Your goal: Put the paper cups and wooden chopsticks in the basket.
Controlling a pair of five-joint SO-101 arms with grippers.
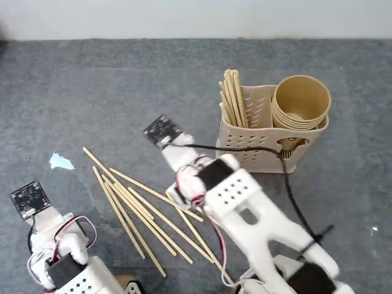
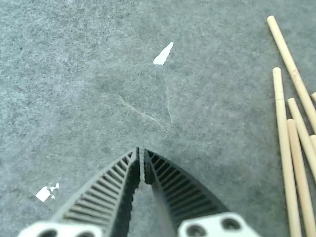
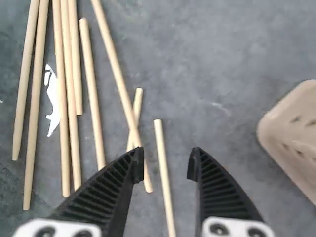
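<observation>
Right gripper (image 3: 166, 163) gapes empty over loose chopsticks (image 1: 130, 205); left gripper (image 2: 141, 158) sits clenched, empty; paper cups (image 1: 301, 101) and a stood bundle (image 1: 233, 98) already occupy the basket (image 1: 257, 156).

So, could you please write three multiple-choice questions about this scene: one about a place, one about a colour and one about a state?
1. Where are the paper cups?
A) scattered beside the arms
B) stacked in the basket
C) held in a gripper

2. What colour is the basket?
A) blue
B) black
C) beige

3. What is the state of the right gripper?
A) open, over a loose chopstick
B) shut on a cup
C) shut on a chopstick

Answers:
1 B: in the high view the cups sit nested in one compartment of the basket.
2 C: its walls are beige.
3 A: the right wrist view shows a gap between its fingers, and the chopstick lies on the mat below.
</observation>
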